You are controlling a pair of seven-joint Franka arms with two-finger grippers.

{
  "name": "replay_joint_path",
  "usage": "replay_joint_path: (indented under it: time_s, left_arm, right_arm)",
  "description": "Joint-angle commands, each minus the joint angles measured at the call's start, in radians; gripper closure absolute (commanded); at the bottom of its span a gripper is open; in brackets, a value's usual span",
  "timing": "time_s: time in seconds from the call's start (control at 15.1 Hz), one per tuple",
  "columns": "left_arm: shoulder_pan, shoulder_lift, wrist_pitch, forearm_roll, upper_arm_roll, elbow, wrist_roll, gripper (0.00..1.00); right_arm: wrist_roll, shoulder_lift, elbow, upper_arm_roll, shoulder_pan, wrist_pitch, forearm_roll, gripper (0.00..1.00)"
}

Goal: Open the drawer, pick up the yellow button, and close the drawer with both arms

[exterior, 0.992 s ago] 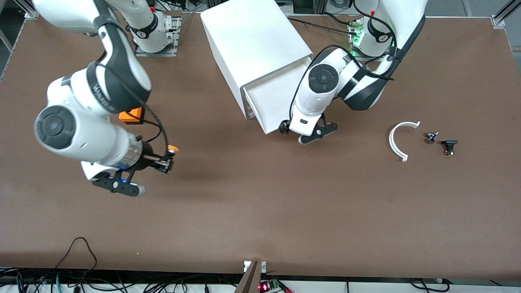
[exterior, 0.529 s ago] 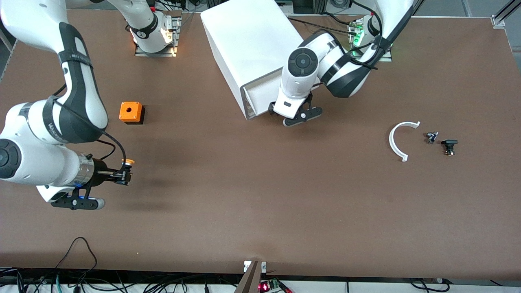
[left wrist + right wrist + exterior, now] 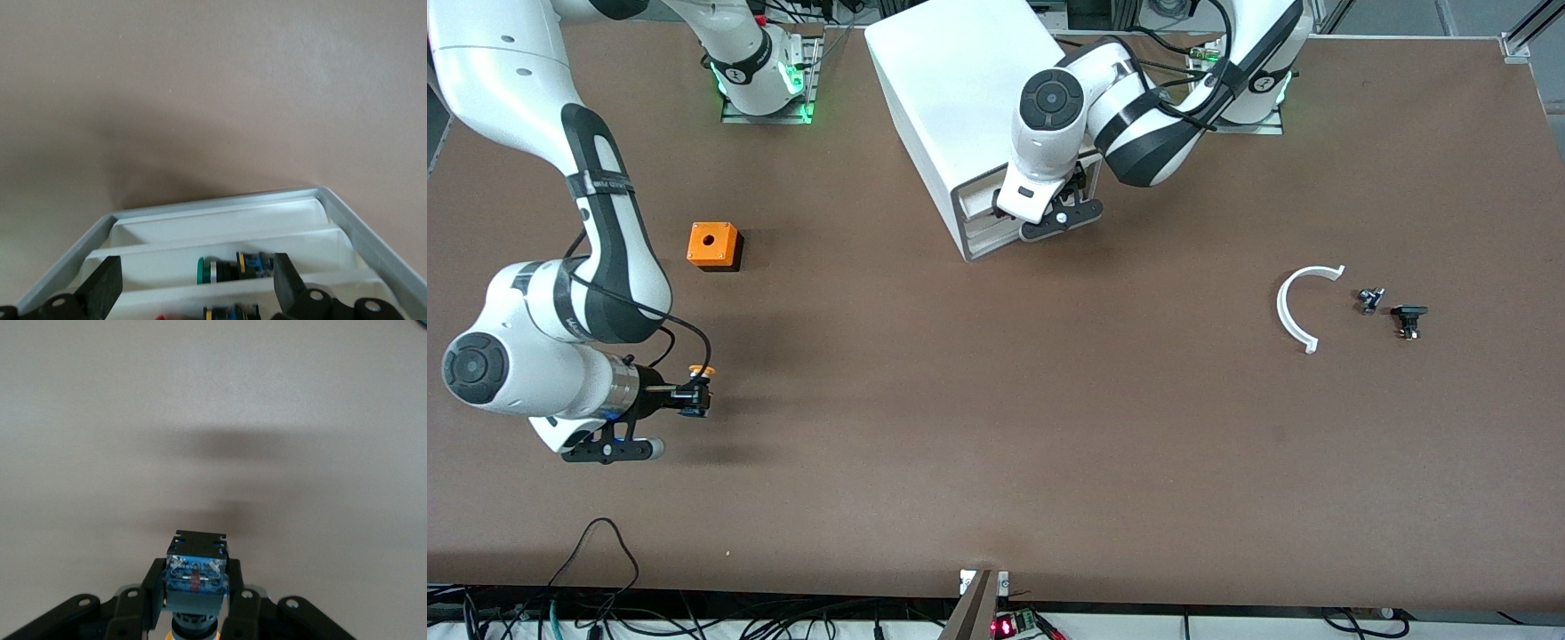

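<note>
Right gripper (image 3: 694,397) hung over bare table toward the right arm's end, nearer the front camera than the orange cube (image 3: 713,245), its fingers clamped on the button (image 3: 697,382); orange cap showed in the front view, the black-and-blue body (image 3: 195,577) in the right wrist view. Left gripper (image 3: 1040,213) sat at the front of the cabinet (image 3: 960,98), fingers (image 3: 103,290) spread wide, gripping nothing. Drawer (image 3: 980,197) looked pushed in, or nearly so. Left wrist view looked down the stacked fronts, with small parts (image 3: 235,267) in two of the trays. A white arc (image 3: 1294,307) and two small black parts (image 3: 1392,311) lay toward the left arm's end.
</note>
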Motion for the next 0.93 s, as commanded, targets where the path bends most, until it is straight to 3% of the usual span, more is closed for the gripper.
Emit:
replay_joint_path:
  time_s: [0.0,0.53,0.86]
  left_arm:
    - [0.001,-0.022,-0.005,0.013,-0.036,-0.031,-0.041,0.00]
    - [0.015,-0.027,-0.016,0.013,-0.039,-0.027,-0.026,0.00]
    - [0.125,-0.033,-0.167,0.028,-0.042,0.080,0.132,0.00]
  right_arm:
    - [-0.063,0.015,-0.036,0.014,-0.027,0.065,-0.012,1.00]
    - [-0.075,0.111,-0.039,0.006,-0.034,0.143,-0.020,1.00]
    - [-0.064,0.147,-0.038,-0.001,-0.033,0.174,-0.029,1.00]
